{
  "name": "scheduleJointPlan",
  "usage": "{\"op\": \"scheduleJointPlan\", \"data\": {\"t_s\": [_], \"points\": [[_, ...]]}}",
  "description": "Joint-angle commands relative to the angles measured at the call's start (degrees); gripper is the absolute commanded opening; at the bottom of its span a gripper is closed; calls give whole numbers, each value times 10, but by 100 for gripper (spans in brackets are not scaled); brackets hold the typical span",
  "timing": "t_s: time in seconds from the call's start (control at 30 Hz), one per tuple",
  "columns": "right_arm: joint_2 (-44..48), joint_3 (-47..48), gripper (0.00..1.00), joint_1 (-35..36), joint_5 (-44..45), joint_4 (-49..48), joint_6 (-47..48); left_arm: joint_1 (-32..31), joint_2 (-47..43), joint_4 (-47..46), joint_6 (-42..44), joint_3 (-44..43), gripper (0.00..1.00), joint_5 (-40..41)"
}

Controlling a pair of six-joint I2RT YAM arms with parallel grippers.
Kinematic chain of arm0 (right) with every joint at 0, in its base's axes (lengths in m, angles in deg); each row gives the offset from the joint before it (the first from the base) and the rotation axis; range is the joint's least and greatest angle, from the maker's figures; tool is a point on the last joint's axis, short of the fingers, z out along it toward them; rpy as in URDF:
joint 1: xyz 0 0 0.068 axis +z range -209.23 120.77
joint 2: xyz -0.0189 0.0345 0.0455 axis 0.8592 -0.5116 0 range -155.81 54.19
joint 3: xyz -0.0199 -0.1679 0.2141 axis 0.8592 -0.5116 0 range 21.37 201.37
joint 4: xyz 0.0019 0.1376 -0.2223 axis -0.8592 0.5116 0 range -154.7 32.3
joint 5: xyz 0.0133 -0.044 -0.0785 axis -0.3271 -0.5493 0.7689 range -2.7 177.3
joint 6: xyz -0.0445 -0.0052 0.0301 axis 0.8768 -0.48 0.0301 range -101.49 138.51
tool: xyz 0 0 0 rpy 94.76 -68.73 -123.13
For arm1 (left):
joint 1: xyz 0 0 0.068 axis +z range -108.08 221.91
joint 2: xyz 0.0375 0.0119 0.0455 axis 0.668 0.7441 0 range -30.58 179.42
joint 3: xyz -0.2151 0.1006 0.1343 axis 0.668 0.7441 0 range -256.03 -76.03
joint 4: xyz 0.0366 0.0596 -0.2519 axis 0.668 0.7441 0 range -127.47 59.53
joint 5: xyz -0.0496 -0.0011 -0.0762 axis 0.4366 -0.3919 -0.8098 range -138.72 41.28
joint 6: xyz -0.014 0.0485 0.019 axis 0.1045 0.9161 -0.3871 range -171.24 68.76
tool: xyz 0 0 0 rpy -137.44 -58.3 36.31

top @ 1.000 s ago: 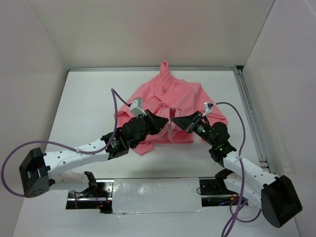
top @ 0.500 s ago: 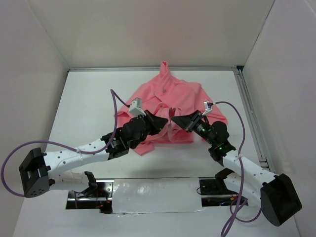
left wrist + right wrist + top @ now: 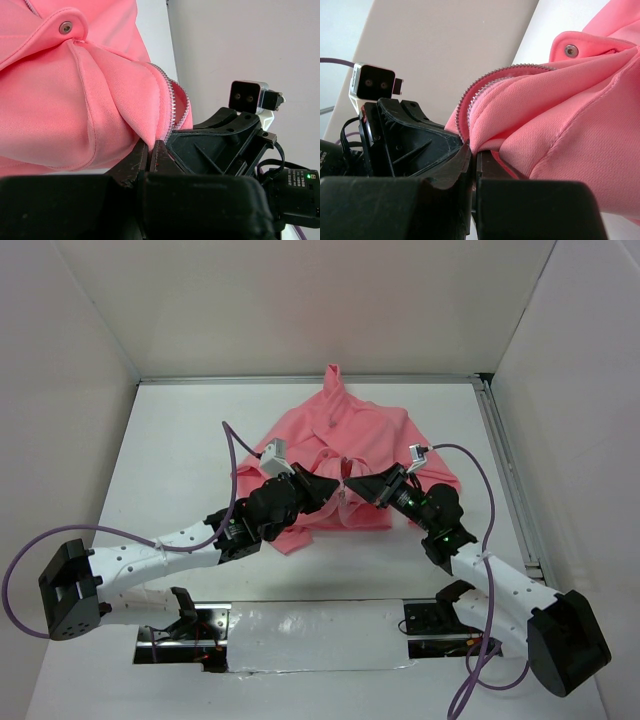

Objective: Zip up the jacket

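Observation:
The salmon-pink jacket (image 3: 345, 435) lies bunched in the middle of the table, hood at the far side. My left gripper (image 3: 335, 488) is shut on the jacket's front edge beside the light zipper teeth (image 3: 172, 102); pink cloth is pinched between its jaws (image 3: 150, 145). My right gripper (image 3: 355, 483) faces it from the right, nearly touching, and is shut on the opposite front edge (image 3: 475, 147), with the zipper teeth (image 3: 470, 97) curving just above. A metal snap (image 3: 65, 27) shows on the cloth in the left wrist view, and another snap (image 3: 569, 49) shows in the right wrist view.
White walls enclose the white table (image 3: 180, 450) on three sides. A metal rail (image 3: 505, 460) runs along the right edge. The arm bases and a cut-out plate (image 3: 320, 625) sit at the near edge. Purple cables loop beside both arms.
Both grippers keep their hold on the jacket's front edges. The right arm has shifted very slightly left and up; the jacket barely moves.

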Motion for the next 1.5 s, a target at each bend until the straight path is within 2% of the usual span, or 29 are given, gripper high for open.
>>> {"op": "scheduleJointPlan", "data": {"t_s": [0.0,0.43,0.57,0.87,1.3,1.47], "points": [[18,28,0,9,4,-13,9,-4,-15,-26,-16,-1,0,11],[17,29,0,7,30,-9,-8,-4,-16,-56,4,14,0,-2],[18,39,0,7,36,11,0,-4,-32,-94,25,37,0,-8],[4,51,0,8,13,12,-6,-4,-26,-130,60,45,0,-26],[32,47,0,8,1,87,28,-4,-44,-98,49,36,0,22],[31,37,0,9,-5,70,21,-4,-47,-114,54,44,0,15]]}}
